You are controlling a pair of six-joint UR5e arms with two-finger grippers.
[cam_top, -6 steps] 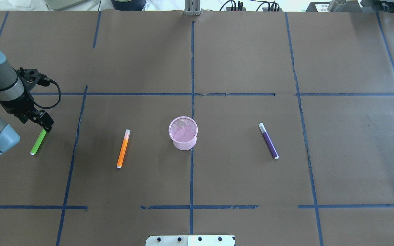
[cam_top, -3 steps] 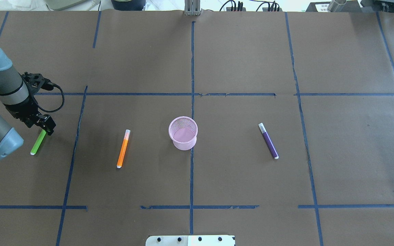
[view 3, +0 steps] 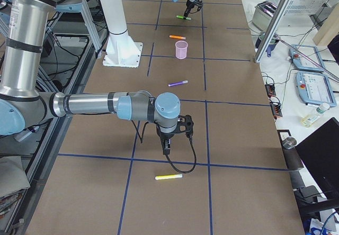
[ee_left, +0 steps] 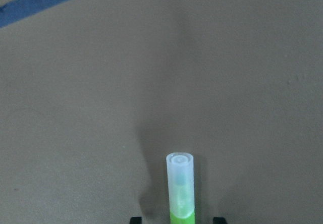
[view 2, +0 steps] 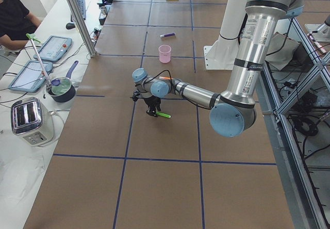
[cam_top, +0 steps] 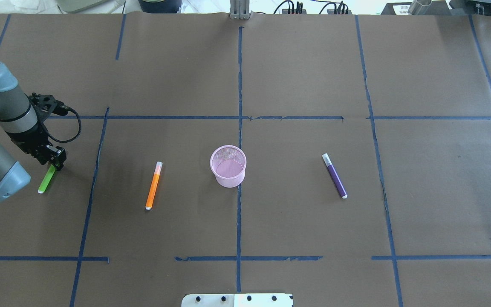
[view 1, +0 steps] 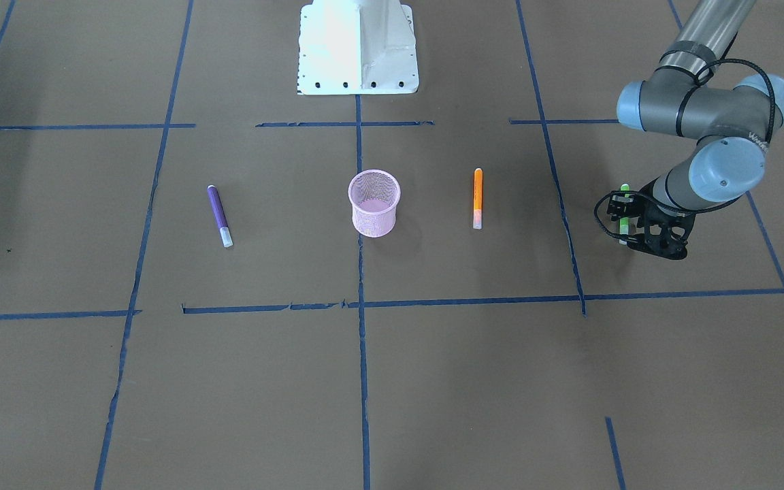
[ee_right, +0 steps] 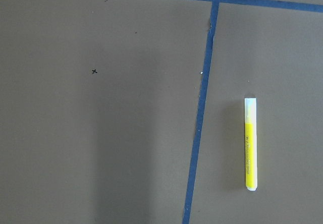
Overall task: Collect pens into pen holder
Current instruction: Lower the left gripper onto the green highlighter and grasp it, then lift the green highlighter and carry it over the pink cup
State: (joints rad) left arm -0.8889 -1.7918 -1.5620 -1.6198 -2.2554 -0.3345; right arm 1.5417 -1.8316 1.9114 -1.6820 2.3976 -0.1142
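Left hand point(cam_top: 57, 162) is down on the green pen point(cam_top: 46, 181), straddling its cap end. The wrist view shows a dark fingertip on each side with brown paper showing in the gaps, so it is spread, not yet clamped. Take the cup point(cam_top: 229, 179) as the clock's centre in the overhead view. The green pen lies far out at 9 o'clock, the orange pen point(cam_top: 153, 185) is nearer at 9, and the purple pen point(cam_top: 335, 175) is at 3. The yellow pen point(ee_right: 251, 143) lies flat beyond that, under the right hand point(view 3: 166, 149), whose fingers I cannot tell open from closed. All four pens lie on the surface point(cam_top: 313, 76) and none is in the cup. They look light, stiff and smooth-barrelled, so they will likely roll or swing if pinched at one end. A hold nearer mid-barrel should carry steadier than one on the slick cap. The mesh cup looks light too, and a nudge at its rim could tip it. There is plenty of open room all round, with nothing in view but tape lines. The orange pen sits on the straight run to the cup, so the carry wants height.
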